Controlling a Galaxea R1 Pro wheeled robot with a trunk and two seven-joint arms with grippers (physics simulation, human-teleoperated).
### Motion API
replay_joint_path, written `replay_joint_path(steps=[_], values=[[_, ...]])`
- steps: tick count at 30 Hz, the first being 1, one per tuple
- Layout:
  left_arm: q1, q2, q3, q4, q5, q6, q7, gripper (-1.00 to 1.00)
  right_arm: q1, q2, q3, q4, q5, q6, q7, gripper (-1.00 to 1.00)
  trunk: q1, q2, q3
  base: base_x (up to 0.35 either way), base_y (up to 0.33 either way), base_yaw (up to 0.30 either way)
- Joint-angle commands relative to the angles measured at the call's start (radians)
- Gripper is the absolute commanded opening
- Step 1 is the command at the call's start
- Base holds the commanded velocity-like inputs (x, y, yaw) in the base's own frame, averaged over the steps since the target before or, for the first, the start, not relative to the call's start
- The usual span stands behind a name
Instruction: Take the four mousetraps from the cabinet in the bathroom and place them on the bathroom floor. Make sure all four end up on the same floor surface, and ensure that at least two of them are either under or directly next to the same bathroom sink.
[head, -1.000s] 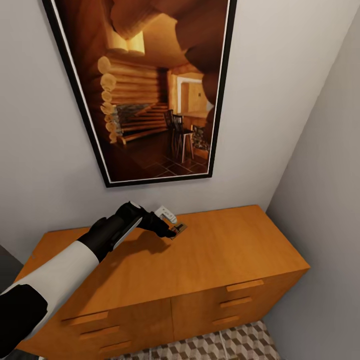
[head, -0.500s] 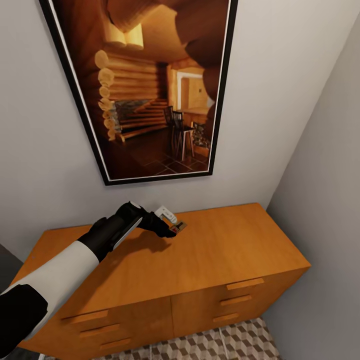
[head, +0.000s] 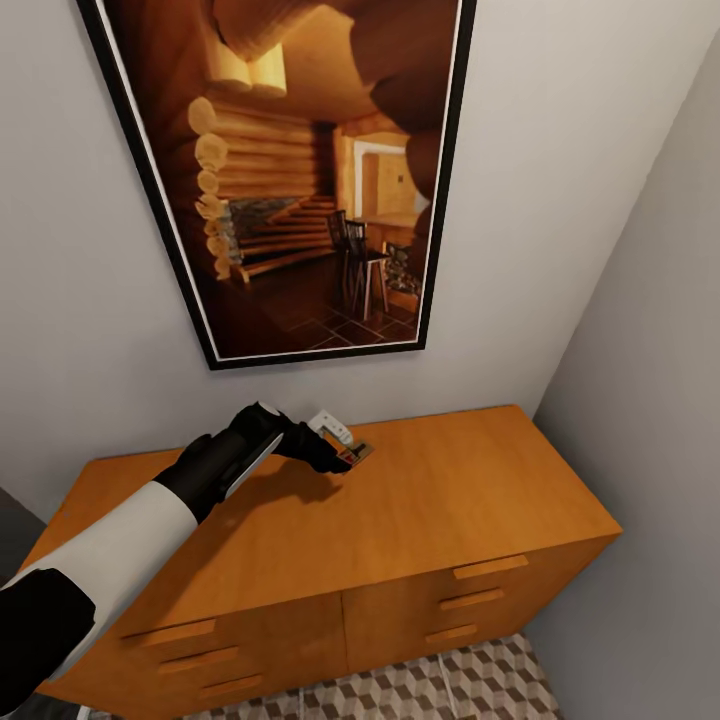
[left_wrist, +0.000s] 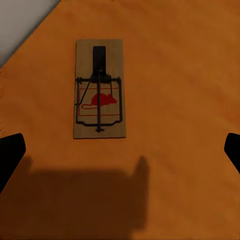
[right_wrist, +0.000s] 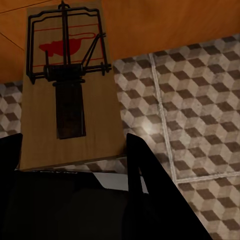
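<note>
Left gripper (head: 340, 458) poised over a mousetrap (left_wrist: 99, 88) lying flat on the cabinet (head: 470, 500) top, fingers (left_wrist: 10, 155) spread to straddle it; right gripper (right_wrist: 75, 160) clamped on a second mousetrap (right_wrist: 70, 100) above the bathroom floor (right_wrist: 190, 100), ready for placing.

An orange-brown wooden cabinet (head: 420, 510) is seen across the lower half of the head view, with floor tiles (head: 440, 690) printed in brown, beige and white cubes at the bottom edge. In the left wrist view a tan mousetrap (left_wrist: 99, 89) is marked with a red mouse figure and black metal parts. A black-framed picture (head: 300, 170) in amber tones is set on a pale grey wall (head: 80, 330).
</note>
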Motion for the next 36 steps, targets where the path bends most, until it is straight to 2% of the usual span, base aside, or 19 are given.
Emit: replay_joint_path(steps=[1,6,11,15,23,29,36], values=[[-0.001,0.001,-0.003,-0.001,0.010,0.007,0.005,1.00,-0.001,0.000,0.004,0.001,-0.014,-0.002,0.009,-1.00,0.001,-0.002,-0.002,0.000,0.000,0.000],[-0.001,0.003,0.009,-0.002,0.009,0.007,0.005,1.00,-0.001,0.000,0.004,0.001,-0.014,-0.002,0.009,-1.00,0.001,-0.002,-0.002,0.000,0.000,0.000],[-0.001,0.002,0.066,0.000,0.009,0.007,0.004,1.00,-0.001,0.000,0.004,0.001,-0.014,-0.002,0.009,-1.00,0.001,-0.002,-0.002,0.000,0.000,0.000],[-0.001,0.002,0.073,0.001,0.008,0.007,0.004,1.00,-0.001,0.001,0.004,0.001,-0.014,-0.002,0.009,-1.00,0.001,-0.002,-0.002,0.000,0.000,0.000],[-0.001,0.000,0.074,0.001,0.009,0.007,0.004,1.00,-0.001,0.001,0.004,0.001,-0.014,-0.002,0.009,-1.00,0.001,-0.002,-0.002,0.040,-0.013,0.000],[-0.001,-0.015,0.070,0.010,0.009,0.007,0.002,1.00,-0.001,0.001,0.003,0.001,-0.014,-0.002,0.009,-1.00,0.001,-0.002,-0.002,0.102,-0.058,0.000],[-0.001,-0.018,0.032,0.019,0.010,0.007,0.002,1.00,-0.001,0.001,0.004,0.001,-0.014,-0.002,0.009,-1.00,0.001,-0.002,-0.002,0.010,-0.005,0.000]])
